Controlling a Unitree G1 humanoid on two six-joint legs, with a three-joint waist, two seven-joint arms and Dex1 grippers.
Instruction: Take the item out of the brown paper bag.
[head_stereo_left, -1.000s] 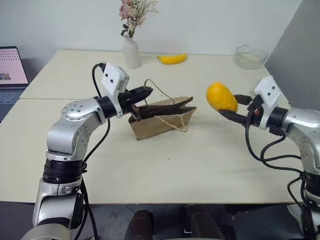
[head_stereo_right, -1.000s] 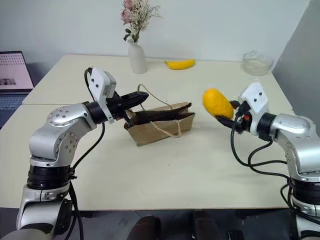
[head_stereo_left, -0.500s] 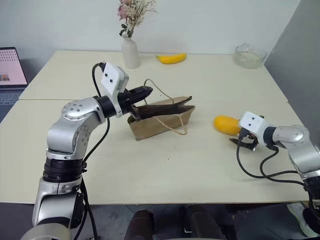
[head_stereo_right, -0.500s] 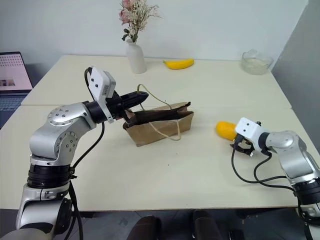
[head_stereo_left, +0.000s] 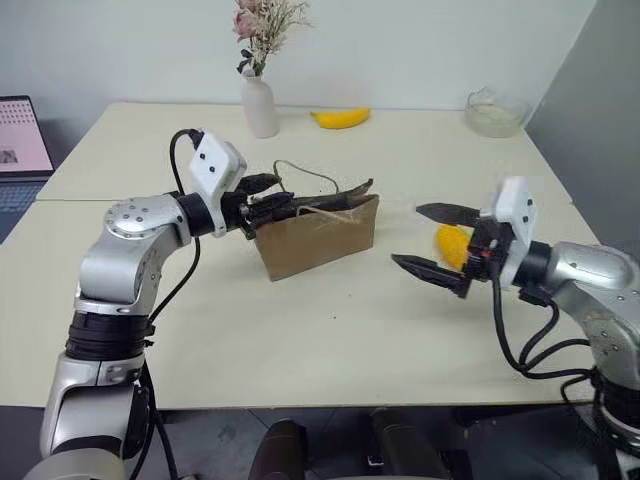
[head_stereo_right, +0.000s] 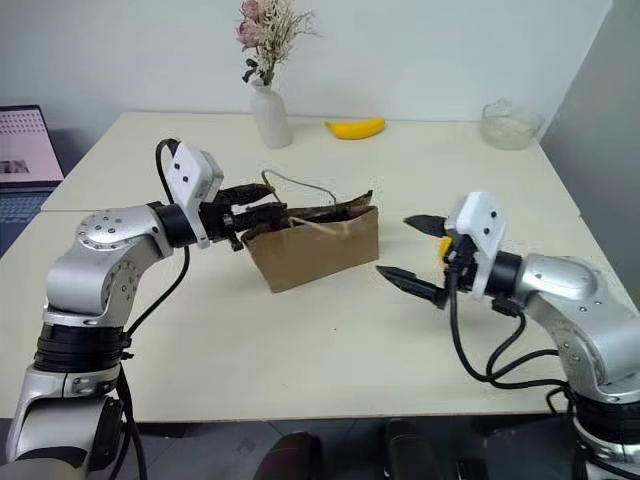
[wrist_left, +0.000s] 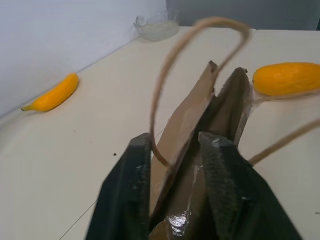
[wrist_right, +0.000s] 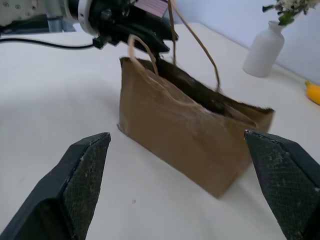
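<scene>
The brown paper bag (head_stereo_left: 320, 238) stands upright on the table's middle, its loop handles raised. My left gripper (head_stereo_left: 272, 196) reaches level to the bag's left top edge. In the left wrist view its fingers (wrist_left: 131, 190) stand apart, with the bag's rim loose between them. The item (head_stereo_left: 453, 244), a smooth orange-yellow fruit, lies on the table to the right of the bag. My right gripper (head_stereo_left: 427, 240) hovers open wide just in front of the item, pointing at the bag, holding nothing. Its fingers (wrist_right: 80, 182) frame the bag (wrist_right: 185, 135) in the right wrist view.
A white vase with dried flowers (head_stereo_left: 260, 104), a banana (head_stereo_left: 340, 118) and a glass bowl (head_stereo_left: 497, 110) stand along the table's far edge. A laptop (head_stereo_left: 20, 135) sits at far left. A grey panel (head_stereo_left: 590, 90) rises at the right.
The right gripper set the item down on the table, let go, then rose and swung left toward the bag, wide open. The left gripper's fingers parted and the bag now stands straighter.
</scene>
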